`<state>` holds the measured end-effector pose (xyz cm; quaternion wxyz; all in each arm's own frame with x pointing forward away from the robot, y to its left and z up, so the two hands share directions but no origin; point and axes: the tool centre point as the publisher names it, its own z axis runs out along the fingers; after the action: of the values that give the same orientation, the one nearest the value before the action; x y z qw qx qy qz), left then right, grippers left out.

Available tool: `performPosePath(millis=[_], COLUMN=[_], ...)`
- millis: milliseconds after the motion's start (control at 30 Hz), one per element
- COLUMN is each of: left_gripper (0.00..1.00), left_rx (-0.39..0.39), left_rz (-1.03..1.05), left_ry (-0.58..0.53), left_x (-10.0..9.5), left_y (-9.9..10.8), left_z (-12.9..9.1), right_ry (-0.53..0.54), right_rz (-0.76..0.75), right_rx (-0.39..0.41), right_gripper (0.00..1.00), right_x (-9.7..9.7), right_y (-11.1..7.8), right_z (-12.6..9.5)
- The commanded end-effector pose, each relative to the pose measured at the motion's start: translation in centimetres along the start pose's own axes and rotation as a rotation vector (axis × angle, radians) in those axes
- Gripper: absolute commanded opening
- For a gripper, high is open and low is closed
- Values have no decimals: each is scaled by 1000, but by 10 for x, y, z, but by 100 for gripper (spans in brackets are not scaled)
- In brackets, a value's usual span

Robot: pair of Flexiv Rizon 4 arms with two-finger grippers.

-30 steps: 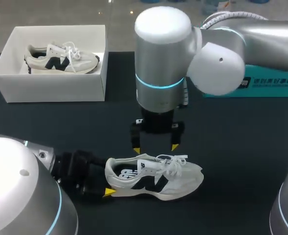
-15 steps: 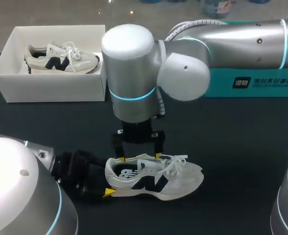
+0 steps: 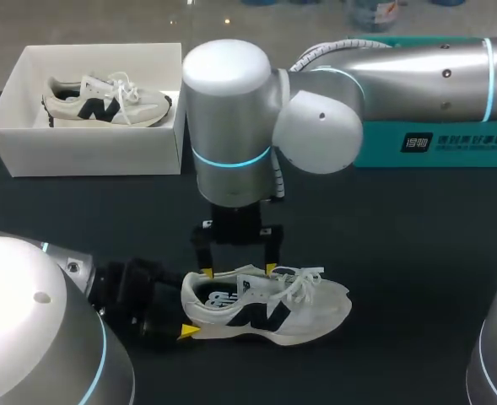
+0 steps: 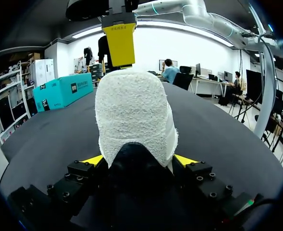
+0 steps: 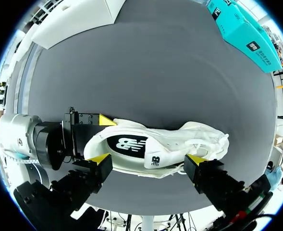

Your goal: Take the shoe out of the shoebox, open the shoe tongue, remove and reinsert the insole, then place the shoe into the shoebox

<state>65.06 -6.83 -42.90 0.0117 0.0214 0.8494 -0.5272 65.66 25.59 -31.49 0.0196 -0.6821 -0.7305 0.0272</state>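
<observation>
**Table surface: contents**

Black table [image 3: 417,253] carries three items. The white shoe [image 3: 265,308] rests on its sole directly under the right gripper [image 3: 236,272]. The white shoebox [image 3: 88,148] stands well apart, far-left of that gripper. The teal box [image 3: 451,143] lies far-right of it, at the table's far edge.

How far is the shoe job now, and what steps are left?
Done: one shoe lies out of the shoebox on the table. In hand: the left gripper grips its heel; the right gripper hangs open over its collar. Left: tongue, insole, which sits inside, and boxing.
</observation>
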Motion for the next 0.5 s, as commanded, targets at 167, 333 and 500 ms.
performPosePath(millis=[167, 333, 500], left_gripper=[0, 0, 0], left_rx=[-2, -2, -2], left_rz=[-1, -1, -1], left_ry=[2, 2, 2], left_x=[-1, -1, -1], left_y=[7, 7, 7], left_z=[1, 1, 1], right_ry=[-25, -32, -115], right_rz=[13, 62, 127], right_rx=[12, -13, -6], right_gripper=[100, 100, 100], right_x=[-2, -4, -4], right_y=[-1, -5, -13], right_z=[0, -3, -6])
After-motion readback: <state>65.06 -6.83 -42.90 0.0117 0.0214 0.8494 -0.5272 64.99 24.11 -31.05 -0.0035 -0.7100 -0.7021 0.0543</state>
